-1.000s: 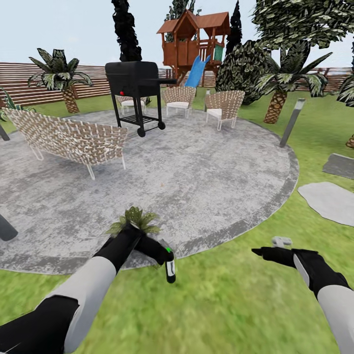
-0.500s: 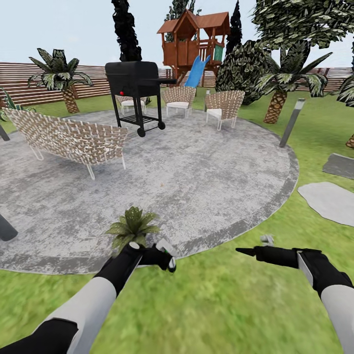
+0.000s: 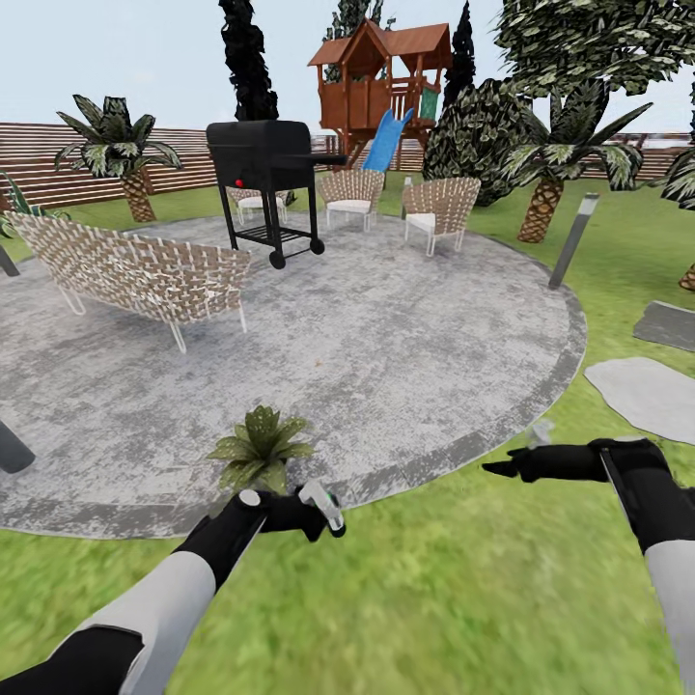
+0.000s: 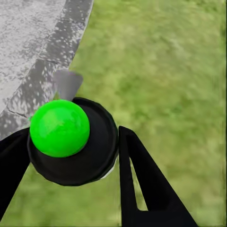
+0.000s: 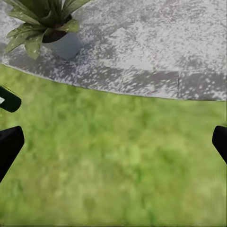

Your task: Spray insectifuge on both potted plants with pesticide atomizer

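Inspector A: The left pincer (image 3: 314,512) is closed on the pesticide atomizer (image 3: 322,508), held above the lawn (image 3: 434,598) just outside the patio (image 3: 386,357) rim. In the left wrist view both black fingers (image 4: 137,179) flank the bottle's round dark top, which carries a bright green dome (image 4: 60,128).

Inspector B: One potted plant (image 3: 259,448) stands on the patio edge, just beyond that pincer. The right wrist view shows its grey pot (image 5: 64,45) and speckled leaves.

Inspector A: The right pincer (image 3: 516,467) hangs over the grass, well apart from the plant, holding nothing. Its fingertips (image 5: 8,144) sit at opposite sides of the right wrist view, jaws spread wide.

Inspector B: A wicker bench (image 3: 135,270) and black grill (image 3: 265,183) stand farther back.
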`<state>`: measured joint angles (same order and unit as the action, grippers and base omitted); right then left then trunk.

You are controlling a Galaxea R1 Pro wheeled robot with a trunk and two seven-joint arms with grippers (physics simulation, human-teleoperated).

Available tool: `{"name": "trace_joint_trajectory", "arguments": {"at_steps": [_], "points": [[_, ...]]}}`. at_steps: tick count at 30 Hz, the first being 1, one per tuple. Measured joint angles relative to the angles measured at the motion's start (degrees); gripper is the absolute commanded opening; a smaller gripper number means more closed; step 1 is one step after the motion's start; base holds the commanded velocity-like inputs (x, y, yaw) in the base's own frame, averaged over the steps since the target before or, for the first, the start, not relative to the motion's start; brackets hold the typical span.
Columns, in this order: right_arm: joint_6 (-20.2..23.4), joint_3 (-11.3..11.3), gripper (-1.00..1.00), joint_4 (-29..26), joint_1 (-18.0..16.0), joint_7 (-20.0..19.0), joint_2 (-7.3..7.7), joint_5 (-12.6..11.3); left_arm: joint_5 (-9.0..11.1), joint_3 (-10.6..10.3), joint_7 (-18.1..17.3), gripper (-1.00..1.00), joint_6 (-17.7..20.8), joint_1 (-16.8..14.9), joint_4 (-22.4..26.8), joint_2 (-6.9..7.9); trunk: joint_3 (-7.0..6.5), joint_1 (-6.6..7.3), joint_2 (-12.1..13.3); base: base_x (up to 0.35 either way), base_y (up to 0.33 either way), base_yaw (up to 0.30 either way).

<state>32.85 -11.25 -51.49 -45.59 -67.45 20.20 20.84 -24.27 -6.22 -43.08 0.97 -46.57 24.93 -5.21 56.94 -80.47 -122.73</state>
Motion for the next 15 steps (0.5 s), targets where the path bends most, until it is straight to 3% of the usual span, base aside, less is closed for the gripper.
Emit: {"name": "trace_joint_trajectory", "arguments": {"at_steps": [4, 7, 8, 10, 13, 15], "points": [[0.6, 0.8, 1.00, 0.0, -0.1, -0.3, -1.94, 3.0, 0.0, 0.2, -9.2, -1.00, -0.6, 0.0, 1.3, 0.34, 0.00, 0.00, 0.0, 0.000, 0.000, 0.000], [0.3, 4.0, 1.00, 0.0, -0.1, -0.5, -4.33, 3.3, -0.2, 0.1, -15.8, -1.00, -0.6, 0.0, 3.4, 0.72, 0.00, 0.00, 0.0, 0.000, 0.000, 0.000], [0.1, 6.9, 1.00, 0.0, -0.1, -0.5, -6.62, 3.4, -1.2, 0.0, -21.1, -1.00, -0.5, -0.2, 4.1, 0.79, 0.00, 0.00, 0.0, 0.000, 0.000, 0.000], [-0.1, 8.4, 1.00, 0.0, -0.2, -0.5, -8.28, 3.5, -4.4, 0.0, -24.0, -1.00, -0.4, -0.3, 4.3, 0.87, 0.00, 0.00, 0.0, 0.000, 0.000, 0.000], [-0.2, 9.0, 1.00, -0.2, -0.2, -0.5, -8.84, 3.4, -12.0, 0.1, -25.3, -1.00, 0.0, -0.4, 4.4, 0.99, 0.00, 0.00, 0.0, 0.000, 0.000, 0.000], [-0.2, 9.0, 1.00, -0.2, -0.2, -0.5, -8.90, 3.2, -14.3, 0.2, -25.6, -1.00, 0.1, -0.4, 4.3, 1.13, 0.00, 0.00, 0.0, 0.000, 0.000, 0.000]]}}
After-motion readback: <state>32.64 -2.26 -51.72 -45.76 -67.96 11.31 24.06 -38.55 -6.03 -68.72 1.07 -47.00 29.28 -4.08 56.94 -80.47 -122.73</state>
